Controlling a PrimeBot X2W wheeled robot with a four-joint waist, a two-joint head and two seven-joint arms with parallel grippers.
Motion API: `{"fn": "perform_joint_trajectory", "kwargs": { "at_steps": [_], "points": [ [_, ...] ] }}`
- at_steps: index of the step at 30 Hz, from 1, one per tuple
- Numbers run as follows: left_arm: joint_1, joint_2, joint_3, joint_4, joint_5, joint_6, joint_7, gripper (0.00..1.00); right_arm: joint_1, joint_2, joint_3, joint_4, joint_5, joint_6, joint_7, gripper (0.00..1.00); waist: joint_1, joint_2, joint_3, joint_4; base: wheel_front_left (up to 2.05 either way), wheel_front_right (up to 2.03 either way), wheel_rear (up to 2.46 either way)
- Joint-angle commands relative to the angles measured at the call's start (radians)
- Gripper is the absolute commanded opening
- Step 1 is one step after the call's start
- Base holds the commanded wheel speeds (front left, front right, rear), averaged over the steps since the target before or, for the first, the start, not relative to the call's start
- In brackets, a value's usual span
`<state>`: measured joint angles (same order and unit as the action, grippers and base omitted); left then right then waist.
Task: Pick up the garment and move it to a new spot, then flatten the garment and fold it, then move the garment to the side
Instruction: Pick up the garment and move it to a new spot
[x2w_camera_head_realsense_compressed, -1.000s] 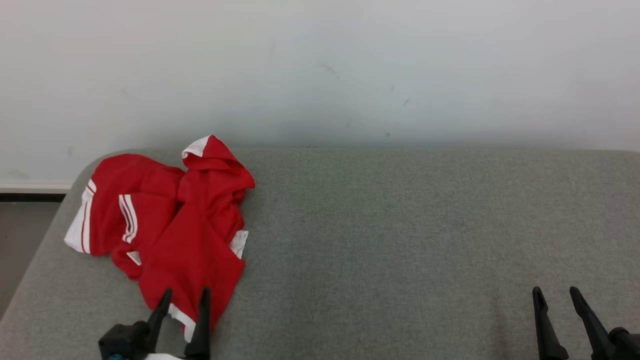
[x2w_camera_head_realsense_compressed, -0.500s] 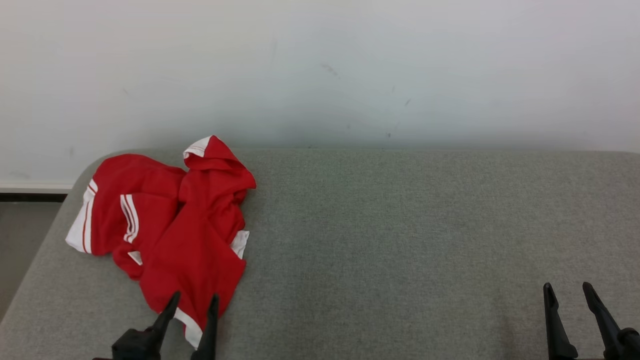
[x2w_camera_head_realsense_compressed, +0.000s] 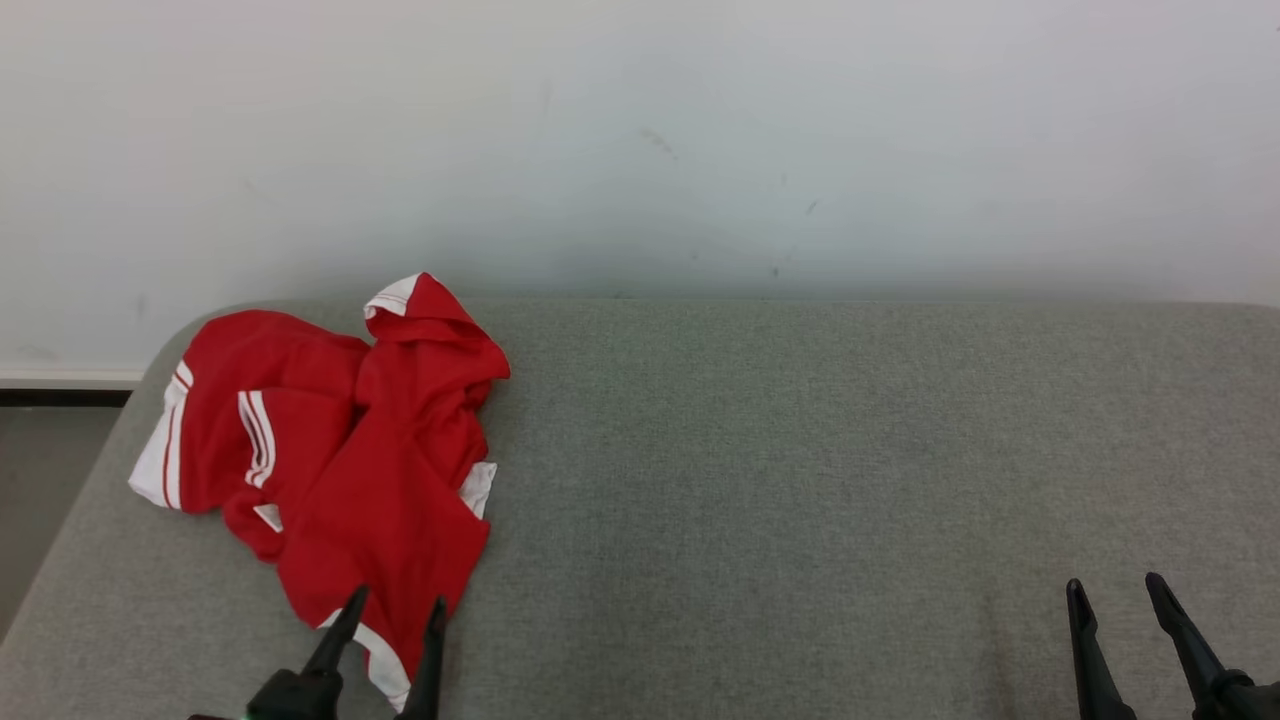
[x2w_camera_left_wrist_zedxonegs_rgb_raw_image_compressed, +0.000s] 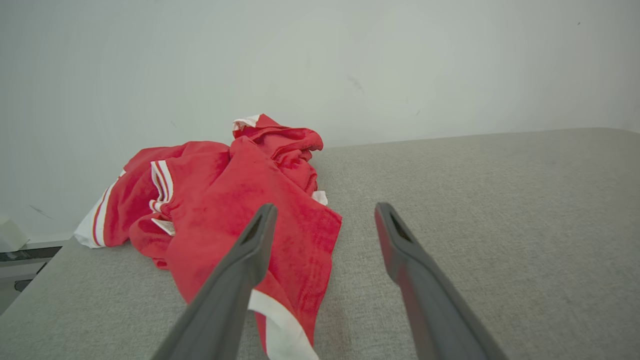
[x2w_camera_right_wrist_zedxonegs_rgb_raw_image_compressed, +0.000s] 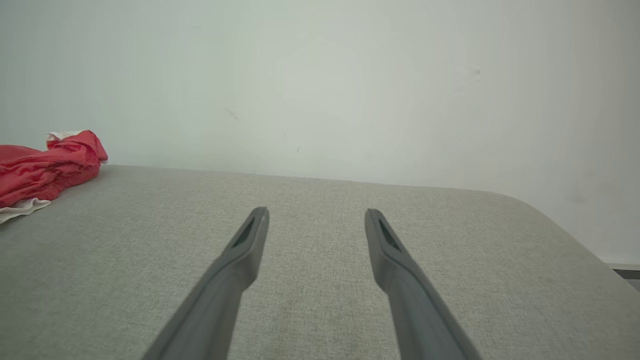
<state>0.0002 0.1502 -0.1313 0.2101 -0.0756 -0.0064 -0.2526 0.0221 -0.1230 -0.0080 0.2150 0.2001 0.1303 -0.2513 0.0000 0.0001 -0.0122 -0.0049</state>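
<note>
Just one red garment (x2w_camera_head_realsense_compressed: 380, 470), plus two spread: left gripper (x2w_camera_head_realsense_compressed: 399, 597), right gripper (x2w_camera_head_realsense_compressed: 1113, 580).

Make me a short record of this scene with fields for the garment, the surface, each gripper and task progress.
garment: red with white trim, crumpled, on the surface's left part
surface: grey fabric top, against a pale wall
left gripper: open, at the garment's near hem, holding nothing
right gripper: open, over bare surface, far from the garment
progress: garment not yet picked up
</note>
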Motion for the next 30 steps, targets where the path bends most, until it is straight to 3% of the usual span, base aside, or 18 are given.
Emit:
{"fn": "perform_joint_trajectory", "kwargs": {
  "at_steps": [1,18,30],
  "points": [
    [0.008,0.001,0.004,0.002,0.018,0.001,-0.006,1.00,0.006,-0.006,0.004,-0.006,-0.015,0.001,-0.008,1.00,0.0000,-0.0001,0.000,-0.001,0.00,0.00,0.00],
    [0.008,-0.020,0.020,0.012,0.050,-0.021,-0.012,1.00,0.006,-0.013,0.012,-0.007,0.003,0.001,-0.015,1.00,0.0000,-0.0001,0.002,-0.003,0.00,0.00,0.00],
    [0.016,-0.025,0.025,0.027,0.049,-0.035,-0.012,1.00,0.024,-0.005,0.032,0.000,0.010,0.001,-0.013,1.00,0.0000,-0.0001,-0.016,0.142,0.00,0.00,0.00]
  ]
}}
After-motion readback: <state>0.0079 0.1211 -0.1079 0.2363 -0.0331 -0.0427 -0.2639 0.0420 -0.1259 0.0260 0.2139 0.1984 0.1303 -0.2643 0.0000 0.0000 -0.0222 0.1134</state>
